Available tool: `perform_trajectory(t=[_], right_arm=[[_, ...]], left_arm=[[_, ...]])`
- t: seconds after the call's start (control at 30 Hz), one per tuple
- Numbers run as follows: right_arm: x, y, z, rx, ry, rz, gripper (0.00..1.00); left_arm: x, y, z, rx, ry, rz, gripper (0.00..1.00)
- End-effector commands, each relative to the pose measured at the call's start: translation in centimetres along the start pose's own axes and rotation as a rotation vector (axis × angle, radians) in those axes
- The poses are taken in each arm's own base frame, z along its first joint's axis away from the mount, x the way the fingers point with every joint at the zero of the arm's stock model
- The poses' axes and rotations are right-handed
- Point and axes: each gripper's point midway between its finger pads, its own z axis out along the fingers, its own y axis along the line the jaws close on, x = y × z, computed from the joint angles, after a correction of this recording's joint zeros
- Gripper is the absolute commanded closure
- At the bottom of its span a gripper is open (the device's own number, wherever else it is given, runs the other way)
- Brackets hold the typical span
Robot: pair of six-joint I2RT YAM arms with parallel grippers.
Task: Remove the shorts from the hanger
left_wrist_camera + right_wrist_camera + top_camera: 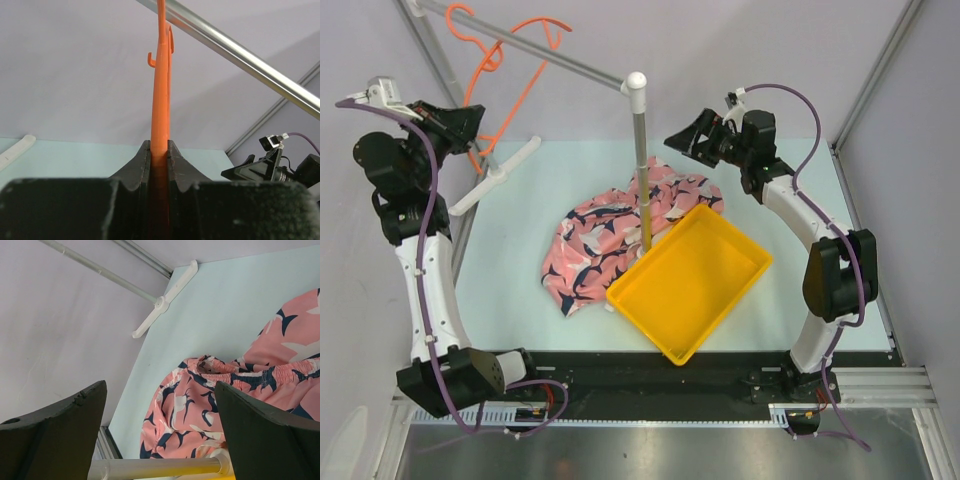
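A pale mint surface sits inside lilac-grey walls, with a grey upright post rising from its middle. The shorts lie crumpled on the surface at the foot of the post and spread to its left. They are salmon-pink cloth covered in navy and white bird-like shapes, and they are off the hanger. A yellow tray rests against the shorts, on the near right of the post. A grey rail runs from the top of the post back to the left, and the thin orange hanger hangs at its far end.

The left wrist view shows the left gripper pinching the hanger's narrow edge. Only the right wrist view shows the shorts' gathered waistband, framed by the right gripper, which is spread wide and empty and raised just right of the post. Bare surface lies open left of the shorts, out to the wall.
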Motion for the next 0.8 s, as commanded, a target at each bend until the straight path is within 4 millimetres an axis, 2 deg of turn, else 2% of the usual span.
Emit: perform_trajectory(t=[0.0, 0.23, 0.57, 0.6, 0.63, 0.67, 0.7, 0.73, 0.77], right_arm=[[-0.7, 1.4, -0.1, -0.048, -0.022, -0.019, 0.06], [0.0, -0.1, 0.6, 0.019, -0.014, -0.041, 0.05], [1.9, -1.9, 2.2, 0.069, 0.057, -0.048, 0.05], [2.1, -2.2, 2.2, 0.084, 0.067, -0.05, 0.04], [2.0, -2.6, 2.3, 0.116, 0.066, -0.068, 0.02], [2.5, -3.3, 2.7, 0.145, 0.078, -0.078, 0.0], [3.0, -4.6, 2.6, 0.217, 0.098, -0.077, 0.0], [2.1, -4.5, 2.8, 0.236, 0.095, -0.133, 0.0], [2.1, -5.0, 2.9, 0.274, 0.108, -0.148, 0.0]], left_arm=[[-1.2, -1.2, 0.2, 0.049, -0.004, 0.022, 1.0], [0.4, -0.3, 0.8, 0.059, 0.054, -0.03, 1.0], [1.1, 0.6, 1.8, 0.064, 0.092, -0.06, 0.99], [1.3, 0.6, 1.8, 0.058, 0.098, -0.067, 0.97], [1.4, 0.8, 1.7, 0.046, 0.101, -0.07, 0.79], [1.7, 1.1, 1.4, 0.021, 0.109, -0.076, 0.67], [1.8, 1.6, 1.2, -0.011, 0.101, -0.079, 0.49], [1.8, 1.9, 0.9, -0.042, 0.102, -0.084, 0.42], [1.7, 1.5, 0.4, -0.053, 0.1, -0.074, 0.37]])
